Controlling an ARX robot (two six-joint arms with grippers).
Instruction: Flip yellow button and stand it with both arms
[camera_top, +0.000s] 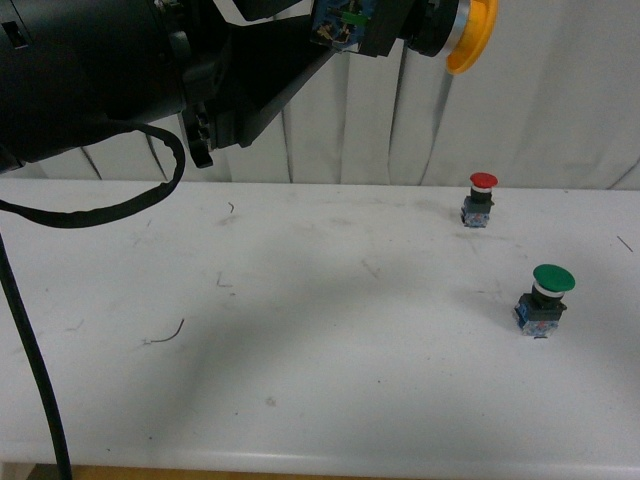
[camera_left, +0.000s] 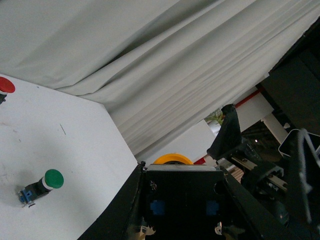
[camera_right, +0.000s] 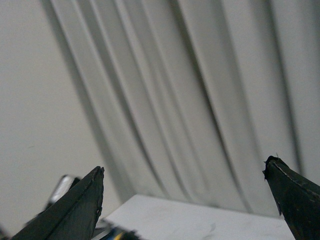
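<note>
High above the white table (camera_top: 300, 330), the front view shows the left gripper (camera_top: 375, 30) pinching the yellow button (camera_top: 470, 35), its cap pointing right. In the left wrist view, only the cap's rim shows past the gripper. In the right wrist view, the right gripper (camera_right: 185, 200) is spread wide.

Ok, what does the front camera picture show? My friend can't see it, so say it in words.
The robot's black left gripper holds the yellow button sideways, high above a white table. On the table stand a red button and, nearer, a green button, with a white curtain behind.
</note>
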